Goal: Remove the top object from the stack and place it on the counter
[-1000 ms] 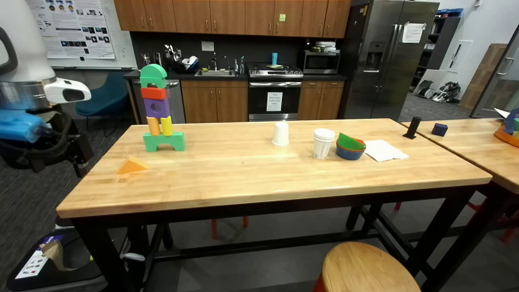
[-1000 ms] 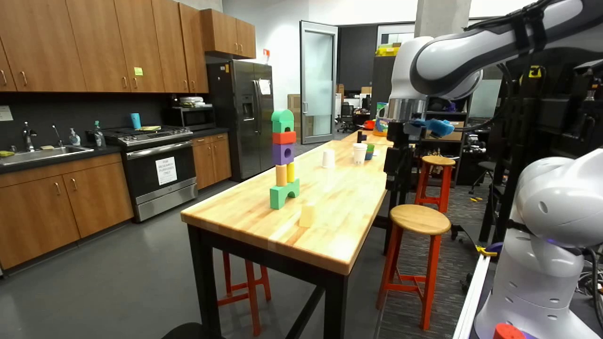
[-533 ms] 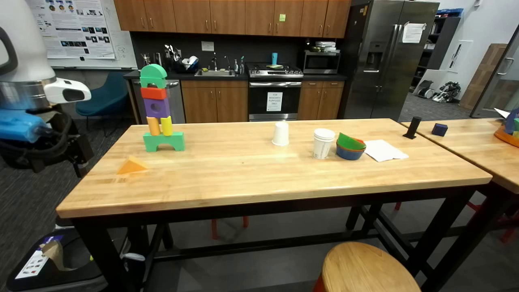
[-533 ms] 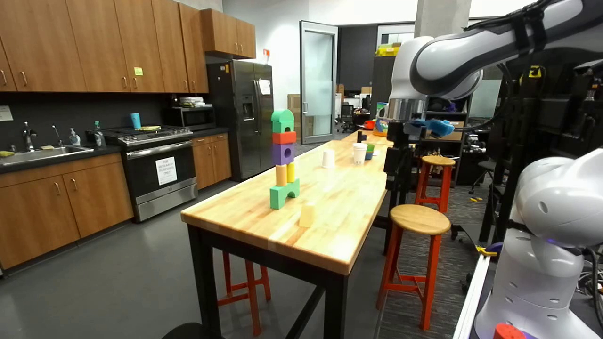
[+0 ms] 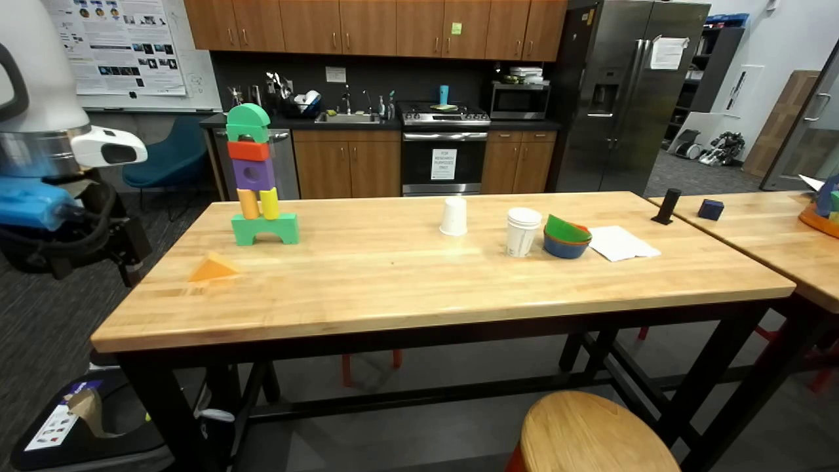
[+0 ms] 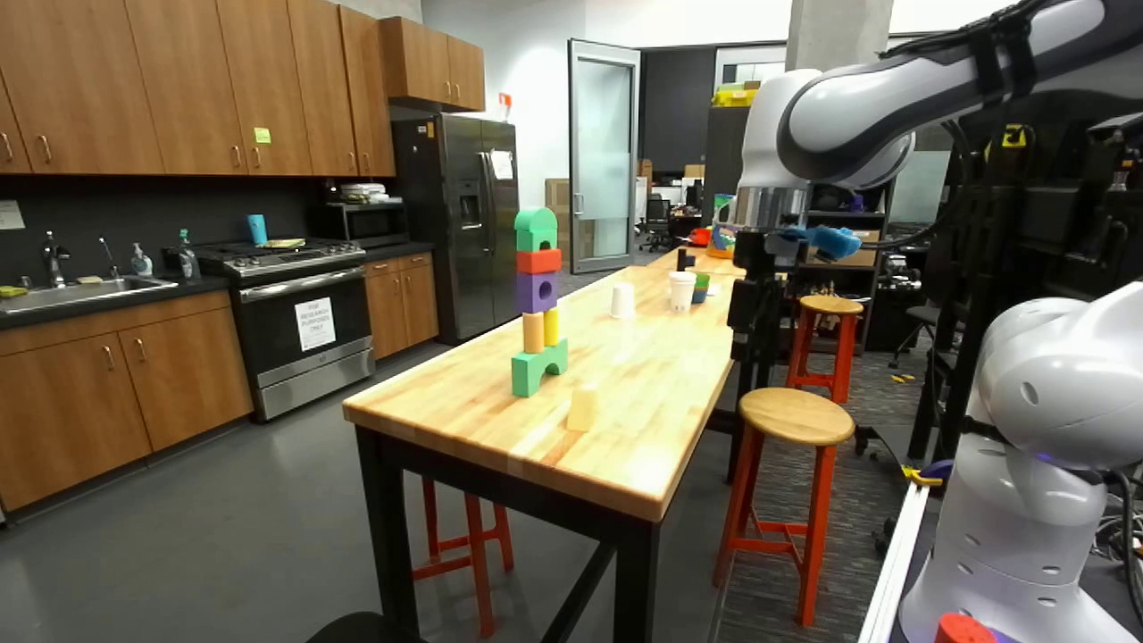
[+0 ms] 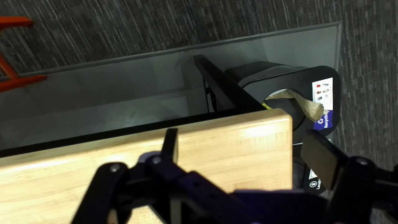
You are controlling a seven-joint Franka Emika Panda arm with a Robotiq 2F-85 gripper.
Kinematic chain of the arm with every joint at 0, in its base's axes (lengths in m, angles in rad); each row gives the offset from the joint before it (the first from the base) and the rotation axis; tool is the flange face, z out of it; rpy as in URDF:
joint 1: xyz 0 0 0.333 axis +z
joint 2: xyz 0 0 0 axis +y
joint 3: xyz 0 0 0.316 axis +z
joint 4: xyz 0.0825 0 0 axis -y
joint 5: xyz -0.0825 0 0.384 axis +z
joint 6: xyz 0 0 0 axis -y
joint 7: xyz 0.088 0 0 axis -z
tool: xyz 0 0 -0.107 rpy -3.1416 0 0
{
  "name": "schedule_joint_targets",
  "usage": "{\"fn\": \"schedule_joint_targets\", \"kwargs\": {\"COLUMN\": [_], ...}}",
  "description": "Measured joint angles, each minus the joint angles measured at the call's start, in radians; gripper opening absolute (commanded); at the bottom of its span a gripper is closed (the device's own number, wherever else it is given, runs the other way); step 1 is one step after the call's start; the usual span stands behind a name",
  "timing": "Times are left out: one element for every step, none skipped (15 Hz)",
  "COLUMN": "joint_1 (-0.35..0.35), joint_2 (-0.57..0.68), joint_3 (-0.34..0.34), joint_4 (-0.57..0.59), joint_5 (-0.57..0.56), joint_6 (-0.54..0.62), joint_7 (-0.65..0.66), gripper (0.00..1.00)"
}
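Observation:
The stack (image 5: 253,174) stands upright near one end of the wooden counter (image 5: 393,288); it also shows in an exterior view (image 6: 538,292). The top object (image 5: 248,115), green with a rounded top, rests on a green arch-cut piece; it also shows in an exterior view (image 6: 536,220). Below are red, purple, orange and yellow blocks and a wide green arched base. My gripper (image 7: 245,152) is open and empty, pointing down. It is apart from the stack, near the counter's corner, and shows in an exterior view (image 6: 753,326). The stack is out of the wrist view.
An orange wedge block (image 5: 214,267) lies near the stack. A white cup (image 5: 453,216), stacked white cups (image 5: 522,233), coloured bowls (image 5: 566,237) and paper (image 5: 621,243) are farther along the counter. Stools (image 6: 796,416) stand beside it. A recycling bin (image 7: 329,74) is below the counter's end.

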Motion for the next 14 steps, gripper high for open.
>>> {"fn": "schedule_joint_targets", "kwargs": {"joint_1": [0.000,0.000,0.000,0.000,0.001,0.005,0.011,0.016,0.019,0.019,0.019,0.019,0.019,0.019], "joint_2": [0.000,0.000,0.000,-0.001,-0.004,-0.009,-0.015,-0.019,-0.023,-0.024,-0.024,-0.023,-0.023,-0.023], "joint_3": [0.000,0.000,0.003,0.012,0.028,0.044,0.058,0.067,0.072,0.072,0.072,0.071,0.071,0.071], "joint_4": [0.000,0.000,0.006,0.027,0.061,0.105,0.148,0.176,0.188,0.190,0.188,0.187,0.187,0.187], "joint_5": [0.000,0.000,0.000,0.000,0.000,0.000,0.000,0.001,0.001,0.001,0.001,0.001,0.001,0.001], "joint_6": [0.000,0.000,-0.004,-0.021,-0.055,-0.103,-0.145,-0.170,-0.180,-0.182,-0.182,-0.182,-0.182,-0.182], "joint_7": [0.000,0.000,0.001,0.001,0.003,0.006,0.011,0.014,0.015,0.015,0.015,0.015,0.015,0.015], "gripper": [1.00,1.00,1.00,1.00,1.00,1.00,1.00,1.00,1.00,1.00,1.00,1.00,1.00,1.00]}}
